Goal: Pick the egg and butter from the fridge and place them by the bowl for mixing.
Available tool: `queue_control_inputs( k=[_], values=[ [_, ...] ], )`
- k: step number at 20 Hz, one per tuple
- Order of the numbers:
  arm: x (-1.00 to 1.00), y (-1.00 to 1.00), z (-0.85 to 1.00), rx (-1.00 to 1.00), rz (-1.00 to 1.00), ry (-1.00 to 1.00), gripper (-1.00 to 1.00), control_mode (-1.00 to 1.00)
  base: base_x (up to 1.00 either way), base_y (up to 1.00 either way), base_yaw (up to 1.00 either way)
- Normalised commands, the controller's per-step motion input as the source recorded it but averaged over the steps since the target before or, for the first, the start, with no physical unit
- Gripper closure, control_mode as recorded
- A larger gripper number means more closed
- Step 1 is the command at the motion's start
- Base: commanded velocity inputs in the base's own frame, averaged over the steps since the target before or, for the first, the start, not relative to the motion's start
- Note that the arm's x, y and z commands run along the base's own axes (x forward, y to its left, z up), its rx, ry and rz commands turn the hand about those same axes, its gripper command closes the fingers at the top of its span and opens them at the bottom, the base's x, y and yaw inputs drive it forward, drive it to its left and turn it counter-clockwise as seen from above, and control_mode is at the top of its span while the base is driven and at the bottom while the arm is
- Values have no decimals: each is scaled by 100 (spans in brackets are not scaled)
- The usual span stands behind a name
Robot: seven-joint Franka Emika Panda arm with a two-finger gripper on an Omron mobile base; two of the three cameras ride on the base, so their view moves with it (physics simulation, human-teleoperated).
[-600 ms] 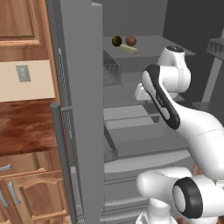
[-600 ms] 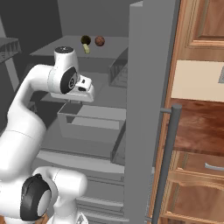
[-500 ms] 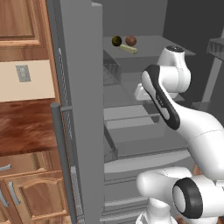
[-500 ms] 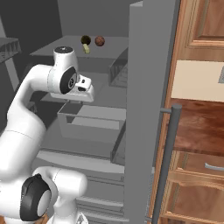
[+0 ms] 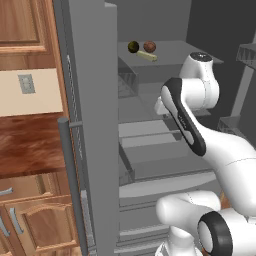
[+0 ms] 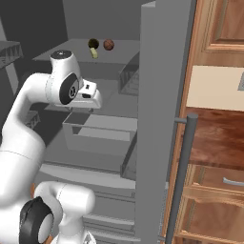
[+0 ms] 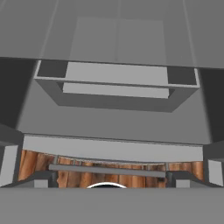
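Currently the fridge [image 5: 95,125] stands with its door open, the door's edge and long bar handle [image 5: 70,185] facing the left base view. On the upper shelf [image 5: 180,50], far back, lie three small things close together: a dark olive-black ball [image 5: 133,46], the egg [image 5: 149,46] just beside it, and the butter [image 5: 147,56] lying flat just in front of the two. In the right base view the same group appears as the ball [image 6: 93,43], the egg [image 6: 108,45] and the butter [image 6: 94,53].

The arm reaches into the fridge at mid height, below that shelf and well apart from the egg and butter. Its hand [image 6: 89,93] points down over an open grey drawer [image 6: 97,133]. The hand view looks straight down onto this drawer [image 7: 116,85], with the lower fridge ledges below it and a strip of wood-grain floor [image 7: 109,175] beyond.

The fingers are visible at the bottom of the hand view; they stand spread wide and nothing is seen between them.

Wooden cabinets [image 5: 30,200] flank the fridge door, with a pale wall panel carrying a switch plate [image 5: 26,84] above them.
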Motion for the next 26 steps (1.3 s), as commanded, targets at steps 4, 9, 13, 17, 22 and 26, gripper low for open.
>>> queue_control_inputs(
  k=[4,9,13,17,22,26],
  values=[
    [0,0,0,0,0,0,-100,-100,0,0,0],
    [0,0,0,0,0,0,-100,-100,0,0,0],
    [0,0,0,0,0,0,-100,-100,0,0,0],
    [0,0,0,0,0,0,-100,-100,0,0,0],
    [0,0,0,0,0,0,-100,-100,0,0,0],
    [0,7,0,0,0,-2,-100,-100,0,0,0]
  ],
)
